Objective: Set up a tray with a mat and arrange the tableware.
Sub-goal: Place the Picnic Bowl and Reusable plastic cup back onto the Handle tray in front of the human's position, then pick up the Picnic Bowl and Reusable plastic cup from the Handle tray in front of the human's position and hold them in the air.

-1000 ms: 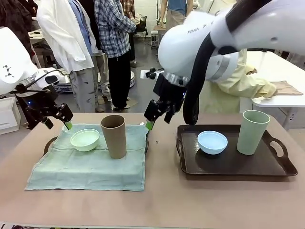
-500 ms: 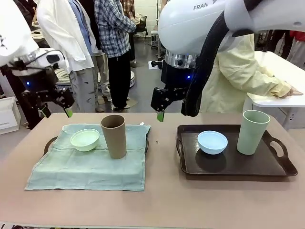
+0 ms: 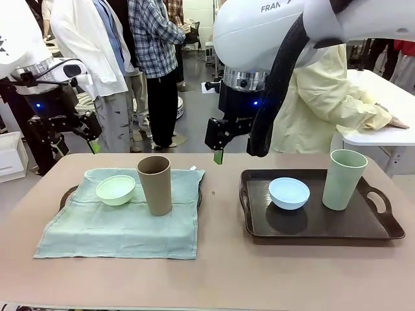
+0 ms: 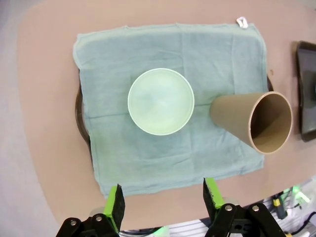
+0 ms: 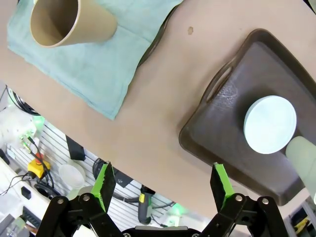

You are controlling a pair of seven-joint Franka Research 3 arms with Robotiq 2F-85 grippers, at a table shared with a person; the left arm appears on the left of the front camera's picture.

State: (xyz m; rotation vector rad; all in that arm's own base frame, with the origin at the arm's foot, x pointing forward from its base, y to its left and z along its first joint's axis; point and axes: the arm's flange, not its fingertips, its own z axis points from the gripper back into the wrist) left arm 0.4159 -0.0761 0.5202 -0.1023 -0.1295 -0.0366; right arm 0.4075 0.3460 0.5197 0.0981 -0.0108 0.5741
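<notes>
Hovering spread wide, empty: L gripper (image 4: 163,191), R gripper (image 5: 162,174).

Left hand (image 3: 78,146) and right hand (image 3: 218,154) have risen above the mat (image 3: 117,228).

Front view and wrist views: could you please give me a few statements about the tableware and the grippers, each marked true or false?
1. The mint green bowl sits on the green mat. True.
2. The brown cup lies on its side on the mat. False: it stands upright on the mat, beside the bowl.
3. The light blue bowl and the pale green cup are both in the dark tray. True.
4. The left gripper holds the mint green bowl. False: it is open and empty, above the mat.
5. The right gripper is shut on the pale green cup. False: it is open and empty, above the table.
</notes>
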